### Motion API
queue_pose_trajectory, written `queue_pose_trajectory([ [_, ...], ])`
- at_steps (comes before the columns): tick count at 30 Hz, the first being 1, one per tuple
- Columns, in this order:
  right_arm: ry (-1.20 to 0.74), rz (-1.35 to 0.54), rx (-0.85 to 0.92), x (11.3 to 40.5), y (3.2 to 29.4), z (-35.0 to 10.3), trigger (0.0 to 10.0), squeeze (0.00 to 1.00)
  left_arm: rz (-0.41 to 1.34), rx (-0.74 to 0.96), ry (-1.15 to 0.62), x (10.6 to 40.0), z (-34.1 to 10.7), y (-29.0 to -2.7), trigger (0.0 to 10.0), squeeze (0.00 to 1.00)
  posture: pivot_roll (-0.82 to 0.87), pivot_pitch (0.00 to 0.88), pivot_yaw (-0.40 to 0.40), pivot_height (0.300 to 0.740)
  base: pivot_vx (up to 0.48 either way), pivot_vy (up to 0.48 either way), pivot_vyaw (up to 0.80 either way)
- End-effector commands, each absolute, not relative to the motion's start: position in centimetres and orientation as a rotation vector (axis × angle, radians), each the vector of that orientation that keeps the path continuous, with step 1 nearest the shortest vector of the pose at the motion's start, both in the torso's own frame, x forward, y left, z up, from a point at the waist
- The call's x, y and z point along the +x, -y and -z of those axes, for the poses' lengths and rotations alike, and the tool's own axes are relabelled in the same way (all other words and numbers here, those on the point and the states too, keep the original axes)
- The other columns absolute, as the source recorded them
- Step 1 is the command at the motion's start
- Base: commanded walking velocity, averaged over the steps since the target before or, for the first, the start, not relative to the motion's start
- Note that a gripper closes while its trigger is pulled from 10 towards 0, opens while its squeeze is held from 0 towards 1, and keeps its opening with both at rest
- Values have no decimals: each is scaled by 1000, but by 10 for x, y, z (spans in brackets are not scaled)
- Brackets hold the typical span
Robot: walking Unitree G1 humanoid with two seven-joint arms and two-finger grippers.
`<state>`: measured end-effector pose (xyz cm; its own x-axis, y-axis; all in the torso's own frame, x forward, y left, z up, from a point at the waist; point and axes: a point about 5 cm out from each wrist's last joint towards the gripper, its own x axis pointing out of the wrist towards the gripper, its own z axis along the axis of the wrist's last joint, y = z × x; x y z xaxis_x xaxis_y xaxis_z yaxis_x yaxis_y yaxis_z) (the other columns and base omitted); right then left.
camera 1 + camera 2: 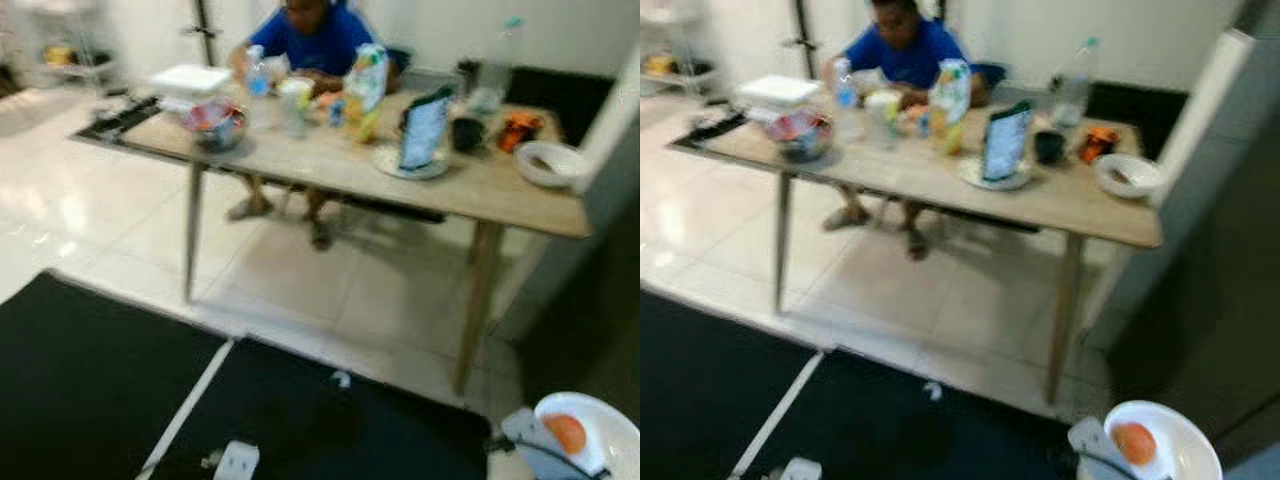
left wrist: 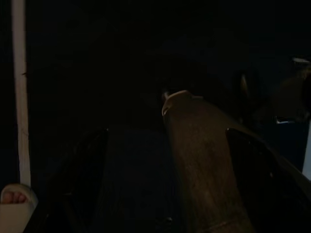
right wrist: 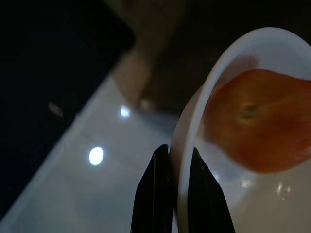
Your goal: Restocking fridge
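At the lower right corner of the head views, cut off by the frame edge, the right pincer (image 3: pixel 179 191) is clamped on the rim of a white bowl (image 1: pixel 1185 440); the right wrist view shows one black finger on each side of the rim. An orange fruit (image 1: pixel 1134 442) lies inside the bowl, and blur makes its kind hard to tell. The whole scene is soft with blur. Across the upper half stands a wooden table (image 1: pixel 330 165) crowded with things, most too smeared to name: a white box (image 1: pixel 190 79) at its left end, a bowl of coloured items (image 1: pixel 214 122), a clear bottle (image 1: pixel 256 75), a tall carton (image 1: pixel 367 78), a dark upright packet (image 1: pixel 424 128) on a plate, a dark cup (image 1: pixel 466 133) and a white dish (image 1: pixel 550 162) toward the right end. Behind the table sits a person in a blue shirt (image 1: pixel 312 42), the head cut off by the top edge. A black mat (image 1: pixel 90 380) with a white stripe covers the lower left over pale tiles. The left wrist view is very dark: the left pincer (image 2: pixel 180 160) shows only as faint finger outlines, spread apart as far as can be made out, with a dim brownish rounded shape between them that cannot be identified.
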<state>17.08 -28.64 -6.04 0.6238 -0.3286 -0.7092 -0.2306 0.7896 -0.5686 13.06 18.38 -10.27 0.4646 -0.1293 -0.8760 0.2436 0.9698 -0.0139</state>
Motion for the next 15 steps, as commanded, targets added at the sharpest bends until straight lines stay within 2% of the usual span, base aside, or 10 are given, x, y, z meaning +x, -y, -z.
queue_pose_trajectory([
  [1, -941, 117, -646, 162, 286, 65, 10000, 0, 254, 113, -1140, 112, 110, -180, 10000, 0, -58, 69, -49, 740, 0, 0, 0],
  [5, -997, 159, -595, 146, 284, 73, 10000, 0, 257, 113, -1137, 112, 110, -179, 10000, 0, -60, 66, -50, 740, 0, 0, 0],
  [12, -1030, 171, -578, 137, 282, 78, 10000, 0, 257, 112, -1134, 113, 109, -178, 10000, 0, -61, 65, -49, 740, 0, 0, 0],
  [15, -1036, 174, -581, 136, 282, 78, 10000, 0, 255, 115, -1134, 113, 109, -178, 10000, 0, -61, 65, -49, 740, 0, 0, -621],
])
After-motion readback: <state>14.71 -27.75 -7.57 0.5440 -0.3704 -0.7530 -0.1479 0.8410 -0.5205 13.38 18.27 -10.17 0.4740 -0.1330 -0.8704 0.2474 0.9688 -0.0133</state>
